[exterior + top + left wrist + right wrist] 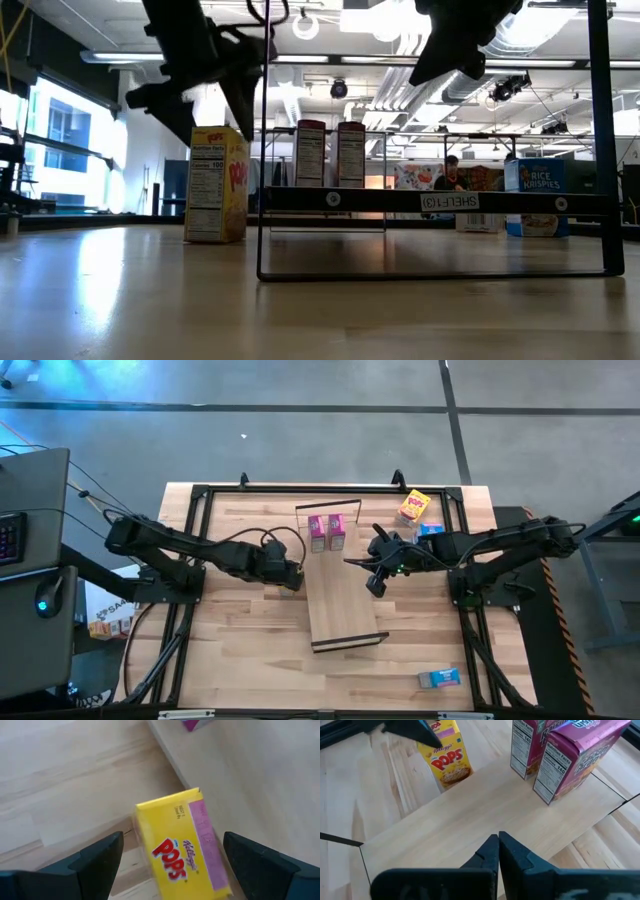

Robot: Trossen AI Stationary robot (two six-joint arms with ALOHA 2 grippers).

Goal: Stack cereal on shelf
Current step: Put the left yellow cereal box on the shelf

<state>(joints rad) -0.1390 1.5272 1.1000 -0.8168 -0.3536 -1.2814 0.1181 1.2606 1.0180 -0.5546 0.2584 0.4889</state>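
One yellow cereal box [180, 847] stands below the wide-spread left pincer [172, 862].

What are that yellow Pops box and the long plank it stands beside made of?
Yellow Pops box: looks like thin printed cardboard, slightly glossy, with folded edges. Plank: seems pale wood, matte, with faint grain lines; its end frames look like thin black metal.

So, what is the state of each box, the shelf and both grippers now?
Pops box: upright on table, not gripped.
pink boxes: upright on shelf.
shelf: holding only pink boxes.
second yellow box: on table, off shelf.
front blue box: lying flat on table.
rear blue box: upright on table.
left gripper: fingers open, over Pops box.
right gripper: fingers shut, empty, over shelf.
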